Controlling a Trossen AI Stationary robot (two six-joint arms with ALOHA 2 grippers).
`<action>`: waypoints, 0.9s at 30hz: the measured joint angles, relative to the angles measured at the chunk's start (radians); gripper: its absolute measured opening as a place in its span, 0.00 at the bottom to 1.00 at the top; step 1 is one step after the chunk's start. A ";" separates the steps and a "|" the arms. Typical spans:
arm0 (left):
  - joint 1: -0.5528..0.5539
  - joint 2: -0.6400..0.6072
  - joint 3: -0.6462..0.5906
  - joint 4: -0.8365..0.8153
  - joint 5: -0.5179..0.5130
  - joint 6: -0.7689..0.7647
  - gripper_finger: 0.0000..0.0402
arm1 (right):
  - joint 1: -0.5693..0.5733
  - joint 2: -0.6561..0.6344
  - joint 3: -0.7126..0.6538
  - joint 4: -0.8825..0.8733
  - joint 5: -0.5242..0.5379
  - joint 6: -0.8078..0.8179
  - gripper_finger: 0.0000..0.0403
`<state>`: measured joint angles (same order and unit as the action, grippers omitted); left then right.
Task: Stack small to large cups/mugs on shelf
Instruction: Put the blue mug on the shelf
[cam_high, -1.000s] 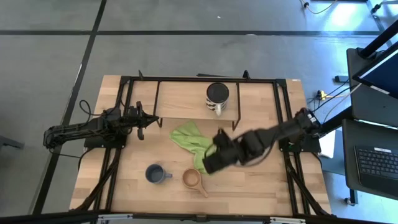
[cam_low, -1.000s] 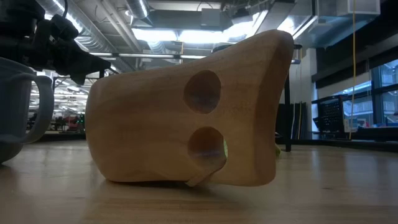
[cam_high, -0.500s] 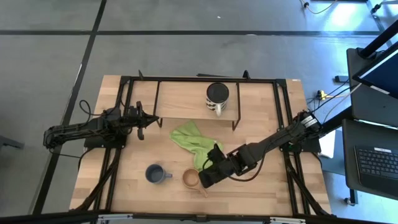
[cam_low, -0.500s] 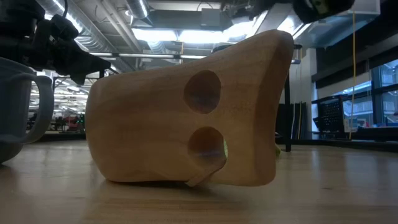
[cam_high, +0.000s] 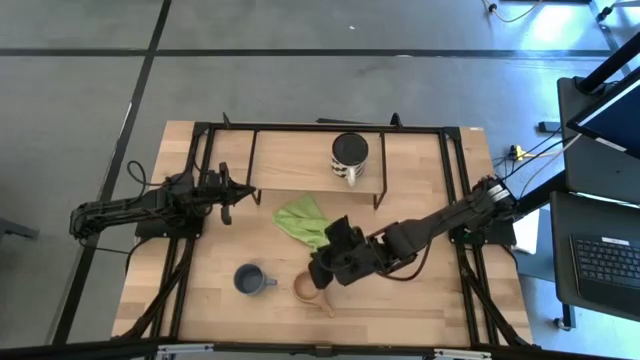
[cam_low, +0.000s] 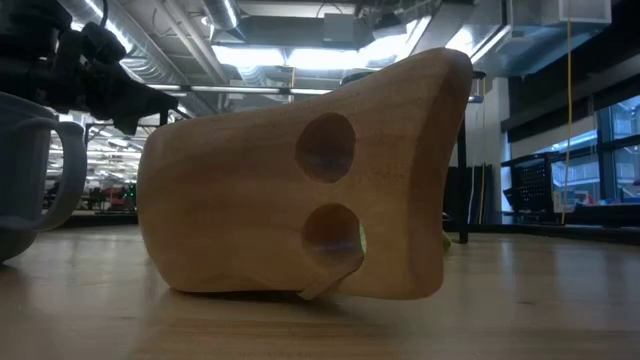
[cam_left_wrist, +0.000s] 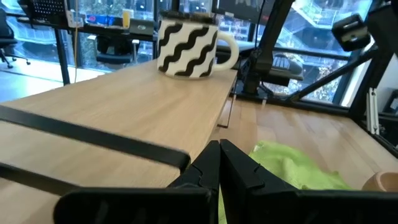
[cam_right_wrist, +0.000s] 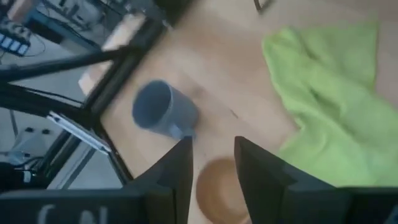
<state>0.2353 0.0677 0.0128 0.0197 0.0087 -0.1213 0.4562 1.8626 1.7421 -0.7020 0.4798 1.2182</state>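
A small tan wooden cup (cam_high: 307, 287) with a handle stands on the table near the front edge and fills the low view (cam_low: 300, 180). A grey-blue mug (cam_high: 250, 279) stands to its left. A large mug (cam_high: 349, 156), dark inside and wavy-striped outside (cam_left_wrist: 186, 46), stands on the light wooden shelf (cam_high: 290, 160). My right gripper (cam_high: 319, 273) is open above the wooden cup (cam_right_wrist: 217, 186), its fingers high over it without touching it. My left gripper (cam_high: 228, 196) is shut and empty at the shelf's left end (cam_left_wrist: 219, 163).
A green cloth (cam_high: 308, 222) lies crumpled on the table in front of the shelf, just behind my right gripper; it also shows in the right wrist view (cam_right_wrist: 336, 93). A black metal frame (cam_high: 200, 200) runs around the table's edges.
My right gripper has moved from over the green cloth toward the table's left side and now stands over the wooden cup. The cups and the cloth have stayed in place.
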 joint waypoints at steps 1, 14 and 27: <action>0.000 0.000 0.000 0.012 0.002 -0.010 0.00 | -0.003 0.000 0.016 -0.019 0.000 -0.024 0.30; -0.045 0.004 0.146 -0.069 0.399 -0.504 0.00 | 0.014 0.000 0.122 -0.208 0.086 -0.099 0.30; -0.242 0.410 0.818 -0.955 0.273 -0.214 0.00 | -0.042 0.000 0.122 -0.285 0.060 -0.094 0.30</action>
<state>-0.0067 0.4772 0.8304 -0.9350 0.2813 -0.3352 0.4137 1.8629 1.8637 -0.9870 0.5400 1.1240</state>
